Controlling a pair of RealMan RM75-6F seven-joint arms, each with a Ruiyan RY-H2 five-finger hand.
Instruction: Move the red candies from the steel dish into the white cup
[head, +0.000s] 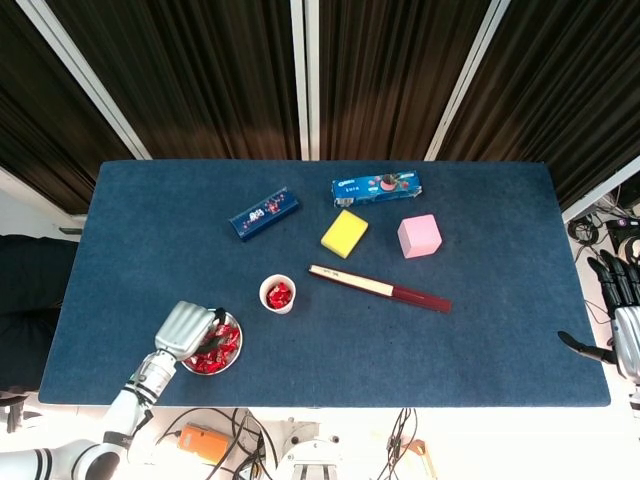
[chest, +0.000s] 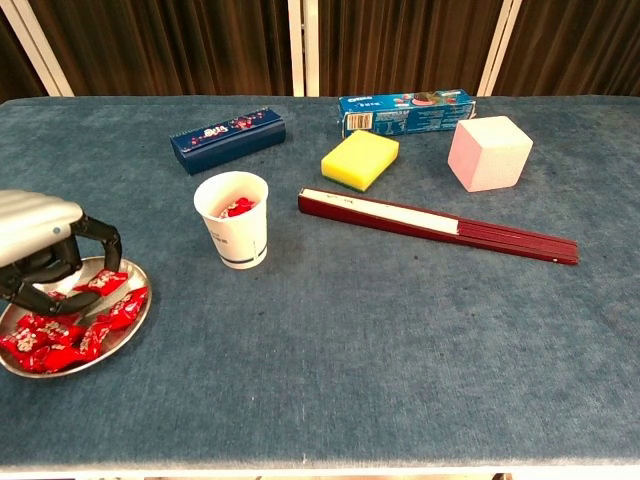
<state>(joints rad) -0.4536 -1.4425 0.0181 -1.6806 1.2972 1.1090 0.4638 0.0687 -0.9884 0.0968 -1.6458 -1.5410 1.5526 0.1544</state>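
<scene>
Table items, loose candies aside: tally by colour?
Blue: 2, dark blue box, cookie box
Yellow: 1, sponge
Pink: 1, cube
White: 1, cup
Steel: 1, dish
Dark red: 1, folded fan
Total: 7

Left hand (chest: 40, 245) with ribbed silver back, black fingers (chest: 100, 238); right hand (head: 622, 310) black-fingered, pale grey palm.

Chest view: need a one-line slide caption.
Left hand poised over the steel dish of red candies, white cup beside it already holding some.
</scene>
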